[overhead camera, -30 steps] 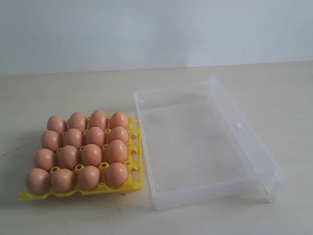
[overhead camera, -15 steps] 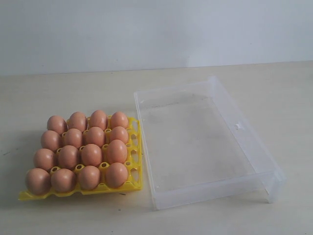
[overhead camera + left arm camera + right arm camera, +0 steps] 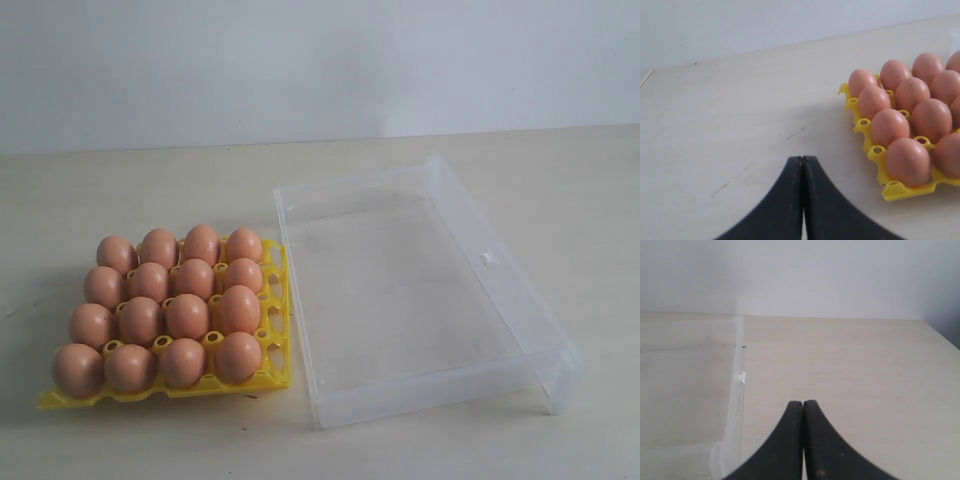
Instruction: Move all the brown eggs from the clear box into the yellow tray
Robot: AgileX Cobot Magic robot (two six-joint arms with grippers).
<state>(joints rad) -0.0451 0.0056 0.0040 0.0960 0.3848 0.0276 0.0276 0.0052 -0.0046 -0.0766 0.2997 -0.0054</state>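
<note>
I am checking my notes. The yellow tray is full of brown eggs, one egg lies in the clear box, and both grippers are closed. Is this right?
Not quite. The clear box holds no egg; the exterior view shows it empty. The rest stands: the yellow tray is full of brown eggs, and the left gripper and right gripper are closed.

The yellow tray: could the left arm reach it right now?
Probably yes. Only bare table lies between the shut left tool and the yellow tray, and nothing covers the brown eggs.
</note>
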